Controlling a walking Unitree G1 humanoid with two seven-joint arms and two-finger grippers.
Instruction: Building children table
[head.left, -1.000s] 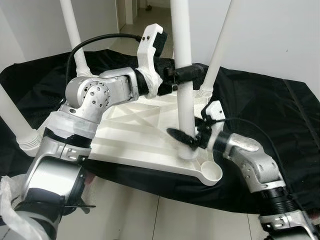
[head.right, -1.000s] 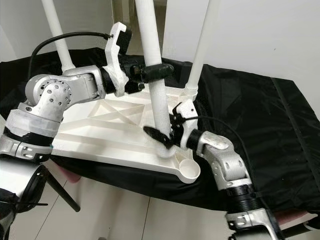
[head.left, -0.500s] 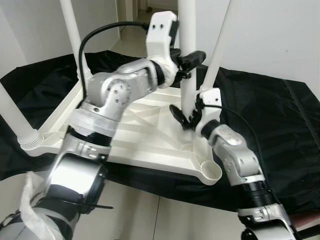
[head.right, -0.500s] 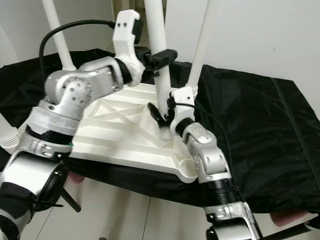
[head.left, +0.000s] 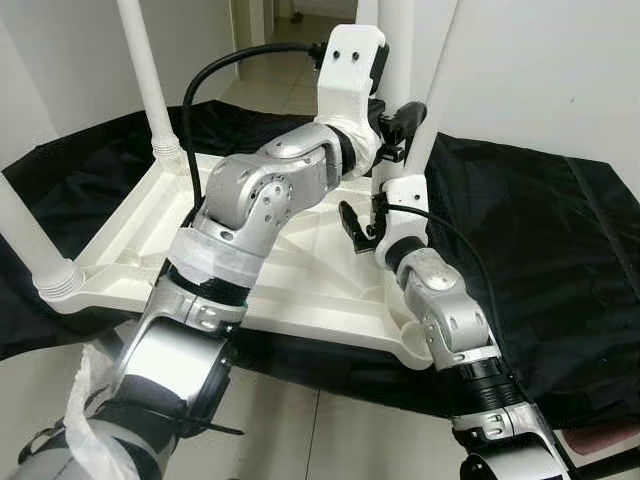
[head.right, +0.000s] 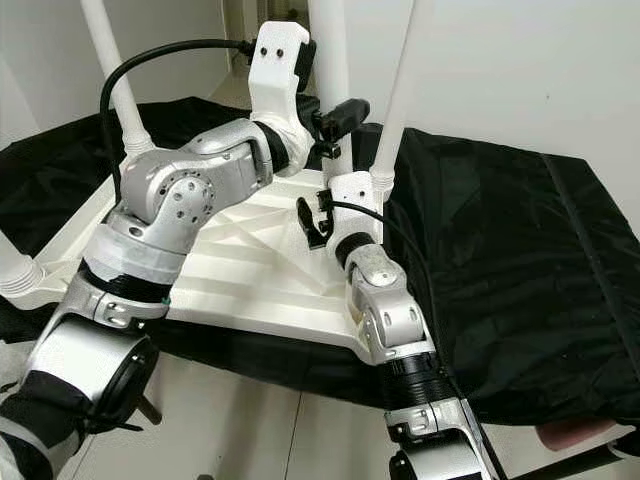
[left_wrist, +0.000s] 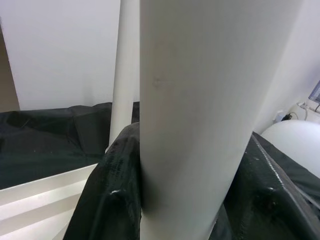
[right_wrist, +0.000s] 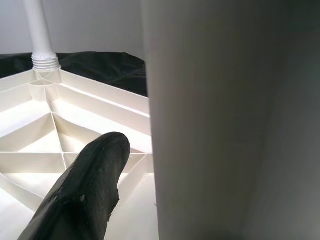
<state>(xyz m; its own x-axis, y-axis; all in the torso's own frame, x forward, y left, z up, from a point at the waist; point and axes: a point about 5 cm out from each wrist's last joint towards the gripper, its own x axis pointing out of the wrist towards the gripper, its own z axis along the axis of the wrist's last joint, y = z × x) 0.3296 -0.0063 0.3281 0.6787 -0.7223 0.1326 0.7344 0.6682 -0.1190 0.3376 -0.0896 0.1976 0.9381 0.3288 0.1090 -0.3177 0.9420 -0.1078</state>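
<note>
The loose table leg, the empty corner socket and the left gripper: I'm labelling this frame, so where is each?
Loose table leg (head.right: 331, 50), right eye view, upper shaft.
Empty corner socket (head.left: 413, 347), left eye view, round rim at the tabletop's near corner.
Left gripper (head.right: 337, 117), right eye view, black fingers around the leg.

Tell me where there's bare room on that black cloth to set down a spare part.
The black cloth lies bare to the robot's right of the upturned white tabletop, out toward the wall. It is crowded at the tabletop's right side, where the left gripper holds the loose table leg and the right gripper is open beside it.
</note>
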